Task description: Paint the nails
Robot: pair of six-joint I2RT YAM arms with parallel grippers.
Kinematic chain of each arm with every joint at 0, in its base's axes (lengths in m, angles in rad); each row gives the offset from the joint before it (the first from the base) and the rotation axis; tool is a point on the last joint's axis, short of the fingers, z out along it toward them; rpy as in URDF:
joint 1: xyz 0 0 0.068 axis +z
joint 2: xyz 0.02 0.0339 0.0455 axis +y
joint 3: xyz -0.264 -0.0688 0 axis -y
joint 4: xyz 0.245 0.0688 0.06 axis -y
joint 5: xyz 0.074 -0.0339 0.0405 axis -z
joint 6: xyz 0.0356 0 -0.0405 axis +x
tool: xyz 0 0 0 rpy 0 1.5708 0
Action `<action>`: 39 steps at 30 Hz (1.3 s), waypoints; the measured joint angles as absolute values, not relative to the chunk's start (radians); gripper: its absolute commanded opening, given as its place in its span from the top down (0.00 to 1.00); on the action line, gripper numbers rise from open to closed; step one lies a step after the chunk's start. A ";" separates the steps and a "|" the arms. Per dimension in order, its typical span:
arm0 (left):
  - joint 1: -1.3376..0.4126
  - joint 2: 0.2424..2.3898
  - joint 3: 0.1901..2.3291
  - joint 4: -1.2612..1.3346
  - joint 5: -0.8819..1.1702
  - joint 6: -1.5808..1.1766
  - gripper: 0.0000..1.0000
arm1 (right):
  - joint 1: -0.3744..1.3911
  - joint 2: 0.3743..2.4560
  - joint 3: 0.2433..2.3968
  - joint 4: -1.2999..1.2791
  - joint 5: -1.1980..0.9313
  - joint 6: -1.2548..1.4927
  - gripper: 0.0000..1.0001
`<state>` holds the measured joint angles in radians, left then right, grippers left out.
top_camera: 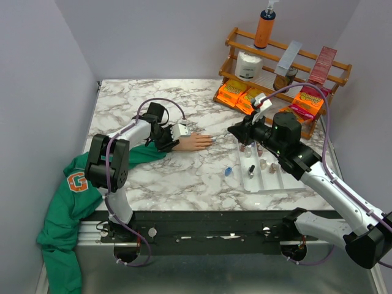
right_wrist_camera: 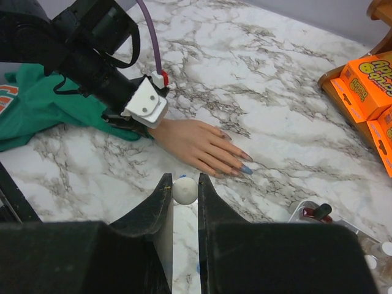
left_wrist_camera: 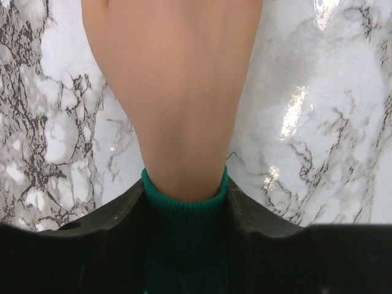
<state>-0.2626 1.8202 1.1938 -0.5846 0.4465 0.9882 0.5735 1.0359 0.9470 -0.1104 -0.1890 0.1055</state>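
Step in hand: mid-painting, as I judge it. One nail looks blue and the others pale, and the applicator hangs well above the fingertips.
Left gripper (top_camera: 176,139): its jaws hug both sides of the green cuff at the wrist of the fake hand (top_camera: 196,142), pinning it to the tabletop (top_camera: 184,104).
Right gripper (right_wrist_camera: 184,181): its jaws are closed on a white round cap (right_wrist_camera: 184,190), likely the top of the polish brush. The bristles are hidden.
Nails (right_wrist_camera: 246,169): on fingertips pointing right, at mid-tabletop, well below the cap.
Next move: it calls for lowering the brush tip onto a pale nail with one light stroke that stays off the skin, while the left hold stays firm.
Writing: there is a "G" on the green garment (top_camera: 76,182) at the near left. The orange packs (top_camera: 233,93) at the far right carry yellow lettering too small to read.
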 measured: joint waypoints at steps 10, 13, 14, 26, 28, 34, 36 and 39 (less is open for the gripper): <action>-0.264 1.785 1.149 -0.553 0.457 1.006 1.00 | 0.549 1.037 0.920 -0.088 -0.160 0.238 0.99; -0.265 1.721 1.061 -0.473 0.455 0.994 1.00 | 0.539 1.039 0.871 -0.056 -0.147 0.314 0.99; -0.265 1.683 1.009 -0.430 0.452 0.988 1.00 | 0.537 1.040 0.848 -0.036 -0.147 0.342 0.99; -0.271 1.445 0.752 -0.163 0.398 0.938 1.00 | 0.534 1.254 0.756 0.279 -0.223 0.569 0.99; -0.271 1.432 0.735 -0.134 0.382 0.921 1.00 | 0.534 1.261 0.731 0.331 -0.234 0.589 0.99; -0.271 1.421 0.721 -0.093 0.365 0.894 1.00 | 0.535 1.327 0.714 0.425 -0.241 0.610 0.99; -0.271 1.420 0.721 -0.091 0.366 0.885 1.00 | 0.535 1.364 0.714 0.455 -0.242 0.611 0.99; -0.271 1.420 0.722 -0.094 0.368 0.873 1.00 | 0.535 1.409 0.714 0.469 -0.241 0.611 0.99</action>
<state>-0.2707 1.4204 0.7219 -0.0944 0.3683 0.8726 0.5346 1.4086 0.7136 0.4694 -0.2413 0.6109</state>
